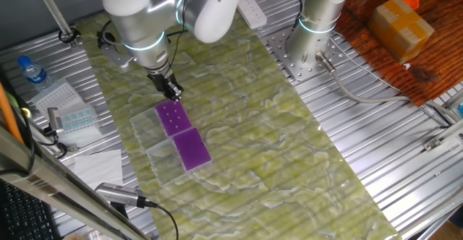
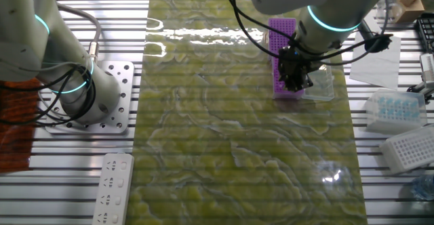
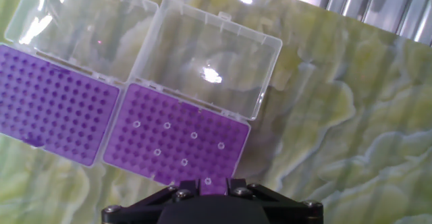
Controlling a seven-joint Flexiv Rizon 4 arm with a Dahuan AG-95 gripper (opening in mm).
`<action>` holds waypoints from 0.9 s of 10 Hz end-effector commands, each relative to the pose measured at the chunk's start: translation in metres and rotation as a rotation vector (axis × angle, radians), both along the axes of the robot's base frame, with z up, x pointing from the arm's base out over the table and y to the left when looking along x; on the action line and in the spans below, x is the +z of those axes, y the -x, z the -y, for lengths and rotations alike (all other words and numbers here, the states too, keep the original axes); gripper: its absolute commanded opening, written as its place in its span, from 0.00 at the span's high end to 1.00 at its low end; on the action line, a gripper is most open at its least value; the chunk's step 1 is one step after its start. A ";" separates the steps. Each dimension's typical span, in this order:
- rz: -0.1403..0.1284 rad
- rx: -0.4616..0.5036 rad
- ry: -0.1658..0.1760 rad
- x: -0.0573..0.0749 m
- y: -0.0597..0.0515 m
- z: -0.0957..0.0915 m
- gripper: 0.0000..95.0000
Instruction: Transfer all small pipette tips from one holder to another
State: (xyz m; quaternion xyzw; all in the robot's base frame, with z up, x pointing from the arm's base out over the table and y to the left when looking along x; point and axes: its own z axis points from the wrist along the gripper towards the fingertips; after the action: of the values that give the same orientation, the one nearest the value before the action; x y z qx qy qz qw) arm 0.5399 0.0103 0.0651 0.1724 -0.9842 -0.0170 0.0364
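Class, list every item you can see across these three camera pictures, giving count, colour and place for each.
Purple racks: two, side by side on the mat, clear lids open.
Small pipette tips: about seven visible, whitish, in the rack nearer the gripper.
Mat: one, green-yellow marbled, over the table.
Water bottle: one, clear with blue cap, table edge.
Pale blue tip box: one, beside the mat.
Power strip: one, white, on the slats.
Second arm base: one, silver.
Gripper: one, black, above the rack's end; open or shut unclear.
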 end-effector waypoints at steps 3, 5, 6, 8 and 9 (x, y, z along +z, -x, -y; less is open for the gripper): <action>0.005 0.001 0.001 -0.006 0.002 0.000 0.80; 0.007 0.004 0.001 -0.006 0.004 0.000 0.80; 0.008 0.004 0.001 -0.007 0.004 0.000 0.80; 0.009 0.003 0.001 -0.008 0.004 -0.001 0.80; 0.010 0.003 0.002 -0.009 0.005 -0.001 0.80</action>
State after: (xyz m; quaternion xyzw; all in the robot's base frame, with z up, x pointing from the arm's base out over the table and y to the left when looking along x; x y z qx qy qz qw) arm 0.5358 0.0119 0.0555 0.1739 -0.9841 -0.0158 0.0312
